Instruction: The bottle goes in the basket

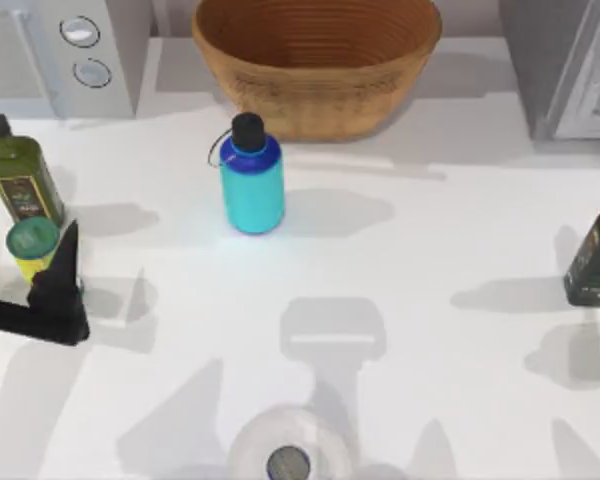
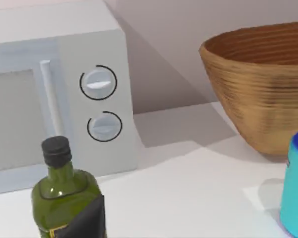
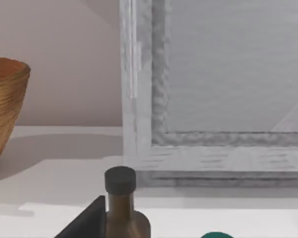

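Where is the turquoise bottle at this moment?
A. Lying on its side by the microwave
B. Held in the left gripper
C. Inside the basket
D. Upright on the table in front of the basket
D: the bottle stands upright on the table, just outside the basket, ungripped.

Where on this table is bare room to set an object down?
Widest free patch: right of the turquoise bottle, up to the dark bottle. Another lies between the bottle and the roll. Crowded: the left edge, with olive-green oil bottle, green-lidded canister, left hand.
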Controlling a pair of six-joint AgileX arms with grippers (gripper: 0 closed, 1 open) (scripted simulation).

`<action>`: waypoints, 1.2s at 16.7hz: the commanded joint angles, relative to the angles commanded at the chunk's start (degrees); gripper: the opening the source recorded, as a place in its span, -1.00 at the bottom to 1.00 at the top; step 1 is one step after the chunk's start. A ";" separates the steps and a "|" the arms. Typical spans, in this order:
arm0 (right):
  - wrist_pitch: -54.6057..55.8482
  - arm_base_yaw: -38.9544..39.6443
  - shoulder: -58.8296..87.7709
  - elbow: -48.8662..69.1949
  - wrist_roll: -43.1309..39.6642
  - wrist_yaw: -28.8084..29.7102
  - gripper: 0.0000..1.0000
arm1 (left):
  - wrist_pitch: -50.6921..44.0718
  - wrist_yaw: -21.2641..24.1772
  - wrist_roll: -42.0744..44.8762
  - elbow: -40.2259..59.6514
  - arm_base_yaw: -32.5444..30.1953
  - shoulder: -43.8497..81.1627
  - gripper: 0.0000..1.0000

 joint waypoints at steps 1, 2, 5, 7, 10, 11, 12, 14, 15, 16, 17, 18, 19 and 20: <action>0.00 0.00 0.00 0.00 0.00 0.00 1.00 | 3.69 0.63 0.46 0.88 -1.09 5.64 1.00; 0.00 0.00 0.00 0.00 0.00 0.00 1.00 | 7.47 1.38 0.85 1.81 -2.10 11.46 1.00; 0.00 0.00 0.00 0.00 0.00 0.00 1.00 | 19.07 4.26 1.63 4.92 -4.70 29.54 1.00; 0.00 0.00 0.00 0.00 0.00 0.00 1.00 | 26.89 6.78 1.72 7.30 -5.95 41.48 1.00; 0.00 0.00 0.00 0.00 0.00 0.00 1.00 | 38.26 11.27 1.24 11.36 -7.07 58.10 1.00; 0.00 0.00 0.00 0.00 0.00 0.00 1.00 | 41.84 12.90 0.91 12.83 -7.22 63.08 1.00; 0.00 0.00 0.00 0.00 0.00 0.00 1.00 | 45.29 14.57 0.53 14.34 -7.27 67.78 1.00; 0.00 0.00 0.00 0.00 0.00 0.00 1.00 | 51.69 18.04 -0.35 17.47 -7.02 76.07 1.00; 0.00 0.00 0.00 0.00 0.00 0.00 1.00 | 54.63 19.79 -0.82 19.06 -6.73 79.69 1.00; 0.00 0.00 0.00 0.00 0.00 0.00 1.00 | 57.40 21.53 -1.29 20.65 -6.34 83.00 1.00; 0.00 0.00 0.00 0.00 0.00 0.00 1.00 | 59.98 23.24 -1.75 22.21 -5.87 85.99 1.00; 0.00 0.00 0.00 0.00 0.00 0.00 1.00 | 62.24 24.83 -2.18 23.68 -5.31 88.53 1.00; 0.00 0.00 0.00 0.00 0.00 0.00 1.00 | 64.28 26.30 -2.56 25.05 -4.74 90.77 1.00; 0.00 0.00 0.00 0.00 0.00 0.00 1.00 | 66.12 27.67 -2.90 26.34 -4.16 92.75 1.00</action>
